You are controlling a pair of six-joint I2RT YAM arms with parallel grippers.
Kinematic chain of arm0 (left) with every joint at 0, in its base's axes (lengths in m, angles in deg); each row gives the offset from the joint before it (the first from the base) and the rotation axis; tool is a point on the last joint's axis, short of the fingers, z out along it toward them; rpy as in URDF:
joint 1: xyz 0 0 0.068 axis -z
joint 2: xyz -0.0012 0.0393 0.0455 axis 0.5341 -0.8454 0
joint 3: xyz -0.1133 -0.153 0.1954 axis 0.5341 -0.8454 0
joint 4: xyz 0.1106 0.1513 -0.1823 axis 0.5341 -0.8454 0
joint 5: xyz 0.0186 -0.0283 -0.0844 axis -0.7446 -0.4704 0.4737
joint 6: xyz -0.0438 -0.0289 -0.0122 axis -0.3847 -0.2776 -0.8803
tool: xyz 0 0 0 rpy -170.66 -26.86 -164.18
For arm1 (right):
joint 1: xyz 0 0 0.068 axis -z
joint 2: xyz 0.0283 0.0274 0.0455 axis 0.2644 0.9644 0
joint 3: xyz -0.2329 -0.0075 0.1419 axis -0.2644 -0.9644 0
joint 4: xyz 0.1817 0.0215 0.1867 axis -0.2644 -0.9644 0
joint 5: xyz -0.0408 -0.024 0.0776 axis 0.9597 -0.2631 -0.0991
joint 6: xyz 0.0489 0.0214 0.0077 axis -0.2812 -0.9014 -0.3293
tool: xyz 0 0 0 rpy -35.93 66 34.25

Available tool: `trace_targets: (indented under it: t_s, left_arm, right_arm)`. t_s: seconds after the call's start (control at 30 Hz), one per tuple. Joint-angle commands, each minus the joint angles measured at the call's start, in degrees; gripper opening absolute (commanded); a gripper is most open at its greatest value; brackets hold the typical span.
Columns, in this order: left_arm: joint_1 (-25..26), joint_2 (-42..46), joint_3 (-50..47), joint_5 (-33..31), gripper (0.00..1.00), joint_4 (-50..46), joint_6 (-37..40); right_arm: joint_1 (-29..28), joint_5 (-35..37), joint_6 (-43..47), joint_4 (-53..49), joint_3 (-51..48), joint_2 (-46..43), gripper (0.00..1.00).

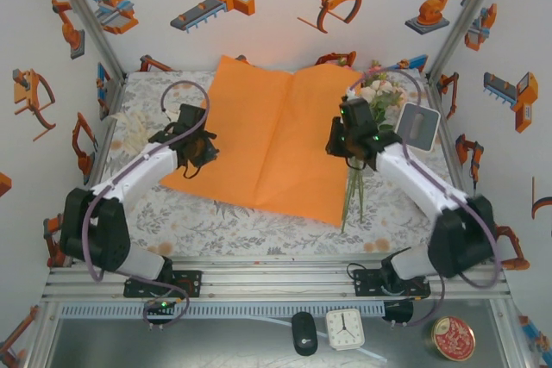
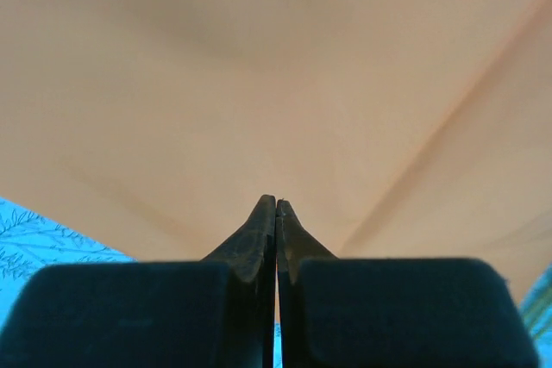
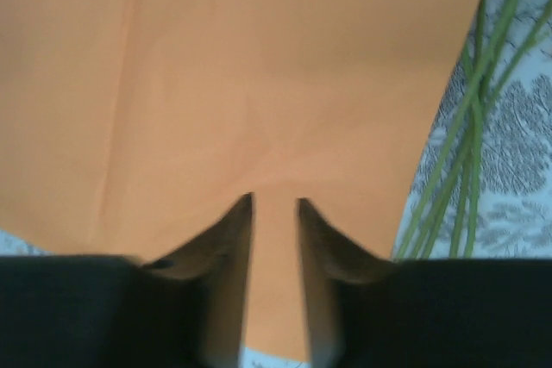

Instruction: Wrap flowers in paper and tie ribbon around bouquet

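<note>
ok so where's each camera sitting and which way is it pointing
Top external: above and behind the bases, facing down at the table; shows left arm, right arm, left gripper and right gripper over the paper, flowers at its right edge.
Left wrist: on the left arm, facing along its shut fingers at the paper.
Right wrist: on the right arm, facing down past its open fingers at paper and stems.
Shared: all see the paper; top and right wrist both see the stems.

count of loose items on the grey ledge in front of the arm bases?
3: a black computer mouse on the left, a white clock right beside it, a round red tin further right. The frame's bottom edge may hide more.
</note>
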Motion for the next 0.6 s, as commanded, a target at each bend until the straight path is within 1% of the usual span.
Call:
trace_targets:
  t_s: [0.0,0.1,0.23,0.33,0.43,0.57]
  left_arm:
    - [-0.76,-3.83,-1.48,1.52,0.0,-3.62,-2.89]
    - [-1.43,-7.35,-0.01,3.16,0.0,-3.67,-1.62]
    - [-2.9,-11.98,2.04,3.43,0.0,-5.84,-1.59]
    - [-3.94,-14.09,2.87,3.36,0.0,-6.16,-0.83]
    - [-5.35,-15.37,2.99,3.46,0.0,-5.64,-0.21]
    - [-8.3,-16.83,3.33,4.01,0.0,-4.88,1.33]
  right_arm:
    - [2.05,-4.95,4.91,3.95,3.05,6.54,0.07]
    - [2.49,-6.14,3.9,6.48,2.77,11.47,0.0]
    - [2.5,-5.63,0.47,7.65,0.15,15.02,0.0]
    - [2.5,-4.46,-2.09,9.67,-4.17,14.46,0.0]
    - [2.31,-5.08,-5.51,11.4,-9.5,12.92,0.0]
    - [0.76,-5.89,-11.37,13.22,-17.13,8.95,0.0]
